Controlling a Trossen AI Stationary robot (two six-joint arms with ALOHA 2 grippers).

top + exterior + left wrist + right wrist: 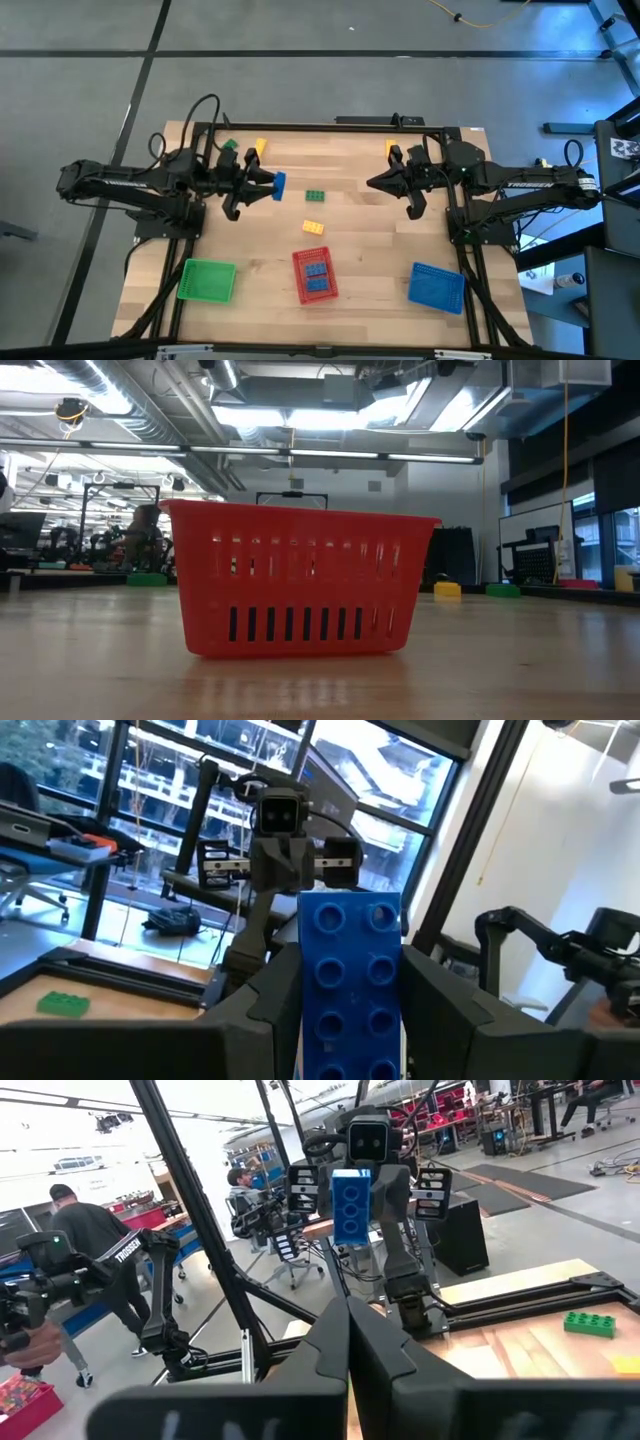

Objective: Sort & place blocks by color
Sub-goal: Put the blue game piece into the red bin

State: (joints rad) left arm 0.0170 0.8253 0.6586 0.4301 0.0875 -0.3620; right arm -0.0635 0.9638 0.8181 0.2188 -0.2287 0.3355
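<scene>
My left gripper (268, 186) hovers over the table's left half, shut on a blue studded block (350, 985), which also shows in the high view (279, 186) and, farther off, in the right wrist view (351, 1205). My right gripper (374, 183) faces it from the table's right half, shut and empty (350, 1342). Between them a green block (315, 196) and a yellow block (313, 227) lie flat on the table. Near the far edge lie a green block (229, 145) and two yellow ones (261, 147) (392, 148). The red tray (298, 262) holds blue blocks (316, 277). My left gripper pinches the blue block's long sides (312, 1020) between its two fingers (270, 1010). The fingers come level from the table's left and lie across the upright block. The block's upper end (350, 915) sticks up above the fingers, studs toward the wrist camera. It is lifted clear of the table.
A green tray (207, 280) stands at the near left and a blue tray (437, 285) at the near right, with the red tray (300, 580) between them. The table's black frame (320, 126) runs along the far edge. People (80, 1230) are in the room behind.
</scene>
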